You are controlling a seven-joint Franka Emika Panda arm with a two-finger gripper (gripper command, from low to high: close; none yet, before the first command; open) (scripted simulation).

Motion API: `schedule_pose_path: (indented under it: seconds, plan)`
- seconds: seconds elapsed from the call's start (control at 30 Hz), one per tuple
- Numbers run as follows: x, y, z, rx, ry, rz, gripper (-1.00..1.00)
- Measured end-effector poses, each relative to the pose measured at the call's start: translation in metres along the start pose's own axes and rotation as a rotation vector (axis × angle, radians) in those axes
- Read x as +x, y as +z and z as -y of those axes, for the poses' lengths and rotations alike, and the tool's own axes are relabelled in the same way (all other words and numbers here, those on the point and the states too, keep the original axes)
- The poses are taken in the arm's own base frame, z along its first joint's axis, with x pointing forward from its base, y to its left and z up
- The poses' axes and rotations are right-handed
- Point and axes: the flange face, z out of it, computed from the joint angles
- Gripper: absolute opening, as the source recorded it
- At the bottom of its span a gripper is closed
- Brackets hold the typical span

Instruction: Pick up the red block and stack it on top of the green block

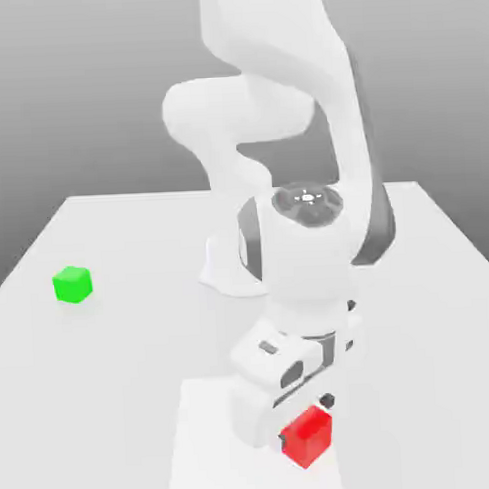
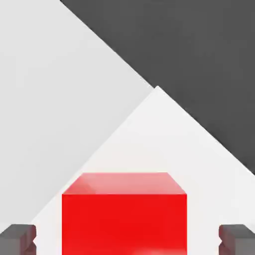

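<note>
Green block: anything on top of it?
No. The green block sits alone, top face bare. The red block is far off, at the gripper.

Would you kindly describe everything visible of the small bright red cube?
The small bright red cube is plain, with smooth matte faces and sharp edges, intact and sitting flat on the white table near its front edge. It lies under the white arm's gripper, between the dark fingertips; contact cannot be confirmed.

No legible text, labels, brands, numbers or signs on any surface. Red block (image 1: 307, 436), green block (image 1: 73, 284) and table (image 1: 114, 374) are plain, unmarked.
</note>
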Motion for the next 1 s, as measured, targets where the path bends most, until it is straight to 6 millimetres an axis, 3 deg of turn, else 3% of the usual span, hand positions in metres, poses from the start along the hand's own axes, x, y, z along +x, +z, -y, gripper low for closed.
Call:
schedule_pose_path:
  seconds: [0.17,0.33,0.37,0.43,0.5,0.67,0.83,1.0]
  plan:
    - [0.000,0.002,0.000,0.000,0.000,0.001,-1.00]
    - [0.000,-0.047,0.000,0.000,0.000,0.001,-1.00]
    - [0.000,-0.056,-0.011,-0.005,0.032,0.001,-1.00]
    - [-0.002,-0.063,-0.065,-0.023,0.194,-0.002,-1.00]
    - [-0.013,-0.070,-0.136,-0.041,0.410,-0.005,-1.00]
    - [-0.076,-0.083,-0.268,-0.072,0.890,-0.007,-1.00]
    - [-0.159,-0.093,-0.347,-0.078,1.312,-0.007,-1.00]
    - [-0.261,-0.098,-0.397,-0.060,1.747,-0.005,-1.00]
